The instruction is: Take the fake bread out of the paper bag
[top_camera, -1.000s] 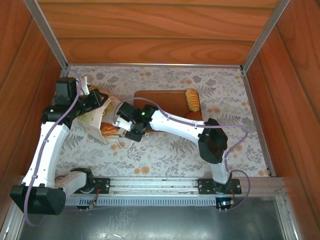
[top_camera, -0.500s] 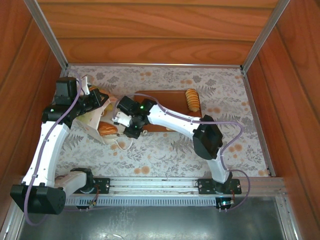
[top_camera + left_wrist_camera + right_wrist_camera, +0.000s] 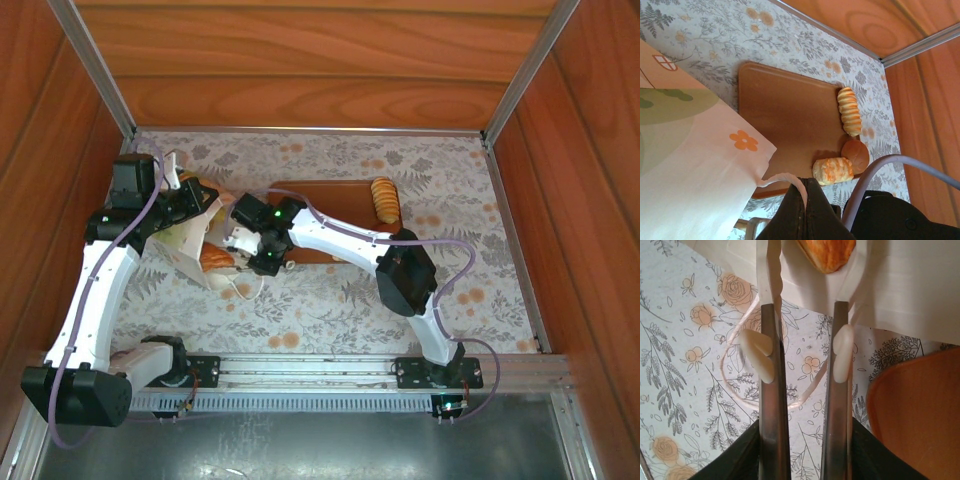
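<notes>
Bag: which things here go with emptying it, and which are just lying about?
Job: bag; bread in its mouth; loaf, bun, roll on the board; left gripper, shut on the bag's cord; right gripper, open at that bread.
Lying about: board; floral cloth.

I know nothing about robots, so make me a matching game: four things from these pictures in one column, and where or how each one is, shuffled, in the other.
1. loaf
2. bag
3. left gripper
4. right gripper

A. open, at the bag's mouth
B. on the board
C. shut on the bag's cord
D. beside the board, to its left

Pairs: 1-B, 2-D, 3-C, 4-A
</notes>
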Tool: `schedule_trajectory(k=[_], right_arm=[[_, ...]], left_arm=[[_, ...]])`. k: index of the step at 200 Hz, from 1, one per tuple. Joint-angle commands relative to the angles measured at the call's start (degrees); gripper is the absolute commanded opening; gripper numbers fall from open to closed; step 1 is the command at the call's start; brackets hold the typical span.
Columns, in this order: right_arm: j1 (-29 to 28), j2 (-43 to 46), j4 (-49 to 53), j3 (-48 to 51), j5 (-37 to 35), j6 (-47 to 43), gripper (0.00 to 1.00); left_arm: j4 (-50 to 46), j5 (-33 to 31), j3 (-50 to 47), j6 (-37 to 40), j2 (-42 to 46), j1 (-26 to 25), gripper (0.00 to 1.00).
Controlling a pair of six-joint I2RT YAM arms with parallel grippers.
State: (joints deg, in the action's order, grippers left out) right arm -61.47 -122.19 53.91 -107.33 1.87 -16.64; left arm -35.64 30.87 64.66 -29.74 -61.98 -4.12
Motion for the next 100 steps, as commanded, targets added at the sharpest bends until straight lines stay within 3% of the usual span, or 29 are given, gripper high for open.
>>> schedule_trajectory(k=[1, 100], right_arm=[[0.0, 3.5, -0.6, -1.0, -1.3, 1.8, 0.38], [0.0, 16.7, 0.0, 10.7, -4.9, 9.3, 0.36]], left_arm=[[0.8, 0.1, 1.5, 0.4, -0.5, 0.4, 0.0], [4.5, 0.6, 3.1, -4.4, -3.9, 0.3, 0.0]])
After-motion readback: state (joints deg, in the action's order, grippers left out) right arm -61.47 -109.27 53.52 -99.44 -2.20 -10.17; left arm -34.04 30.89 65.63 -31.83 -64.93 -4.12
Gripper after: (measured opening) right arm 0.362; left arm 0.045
